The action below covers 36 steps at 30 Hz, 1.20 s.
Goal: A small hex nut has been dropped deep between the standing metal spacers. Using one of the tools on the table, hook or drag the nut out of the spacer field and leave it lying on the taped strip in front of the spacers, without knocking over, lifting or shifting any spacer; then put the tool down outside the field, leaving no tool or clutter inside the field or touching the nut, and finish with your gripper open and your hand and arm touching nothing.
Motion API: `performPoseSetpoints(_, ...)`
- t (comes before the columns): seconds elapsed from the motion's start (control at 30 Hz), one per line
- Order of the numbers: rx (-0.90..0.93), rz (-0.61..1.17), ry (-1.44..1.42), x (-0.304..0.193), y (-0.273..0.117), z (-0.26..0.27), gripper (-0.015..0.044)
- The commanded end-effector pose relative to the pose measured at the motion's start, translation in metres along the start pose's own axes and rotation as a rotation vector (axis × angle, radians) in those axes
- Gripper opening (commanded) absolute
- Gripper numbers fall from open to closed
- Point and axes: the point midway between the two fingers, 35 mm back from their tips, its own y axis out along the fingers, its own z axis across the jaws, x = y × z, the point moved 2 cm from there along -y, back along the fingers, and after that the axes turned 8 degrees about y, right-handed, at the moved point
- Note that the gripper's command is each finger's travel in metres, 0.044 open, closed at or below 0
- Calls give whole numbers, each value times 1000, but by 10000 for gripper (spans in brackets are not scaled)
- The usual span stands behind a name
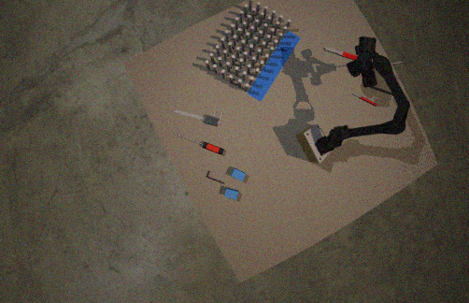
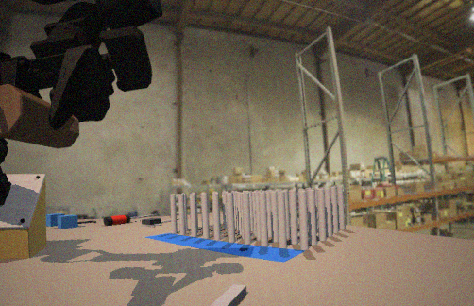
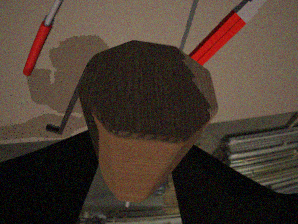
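My gripper (image 2: 25, 112) (image 3: 137, 139) is shut on a brown wooden handle (image 2: 40, 123) (image 3: 140, 165), high above the table at the right in the top view, away from the spacers. How the tool's far end lies is unclear. The metal spacers (image 1: 240, 50) (image 2: 246, 217) stand upright in a dense field. The blue taped strip (image 1: 261, 92) (image 2: 280, 255) runs along its front, with small shadows on it. I cannot make out the nut. A red screwdriver (image 1: 213, 148) (image 2: 117, 220) and a grey flat-bladed tool (image 1: 211, 120) lie left of the arm.
A hex key (image 1: 216, 178) lies near two blue blocks (image 1: 238, 174) (image 1: 232, 194). Two red-handled tools (image 1: 349, 55) (image 1: 368, 101) lie near the gripper in the top view. A yellow-sided box (image 1: 306, 148) (image 2: 13, 243) with a white panel stands by the arm's base.
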Motion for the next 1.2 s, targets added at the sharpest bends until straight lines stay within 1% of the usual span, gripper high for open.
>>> performPoseSetpoints(0.0, -13, -41, 133, 6, -3, -2, 0)
performPoseSetpoints(0.57, -6, -207, 691, 31, -14, -8, 0)
performPoseSetpoints(1.17, 96, -409, 1250, 62, -34, -16, 0)
